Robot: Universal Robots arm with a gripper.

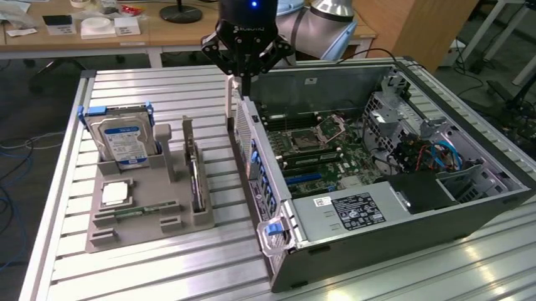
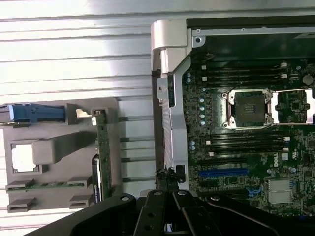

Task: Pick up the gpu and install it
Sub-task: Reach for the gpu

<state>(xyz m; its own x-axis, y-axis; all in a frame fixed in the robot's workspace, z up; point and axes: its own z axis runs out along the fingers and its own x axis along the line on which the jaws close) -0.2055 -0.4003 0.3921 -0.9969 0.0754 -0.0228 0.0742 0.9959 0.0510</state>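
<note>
Hovering at the rear wall of the open computer case [image 1: 435, 219], the gripper [image 1: 233, 106] is clenched, nothing visibly in its grasp, while the gpu [image 1: 194, 169] stands on edge in the gray holder tray [image 1: 134, 237] just beside the case.

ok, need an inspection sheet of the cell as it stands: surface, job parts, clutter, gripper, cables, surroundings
Surface: ribbed aluminium table carrying a grey moulded parts holder and an open grey computer case.
Job's things: thin green circuit-board gpu stands on edge in the holder, not picked; the motherboard's blue slot is empty.
Clutter: silver hard drive with blue-white label and narrow green memory stick, both in the holder.
Gripper: black gripper shut, over the case's rear wall, away from the gpu.
Cables: blue and red leads inside the case; blue floor cables.
Surroundings: wooden desk behind, small white items on it.
</note>
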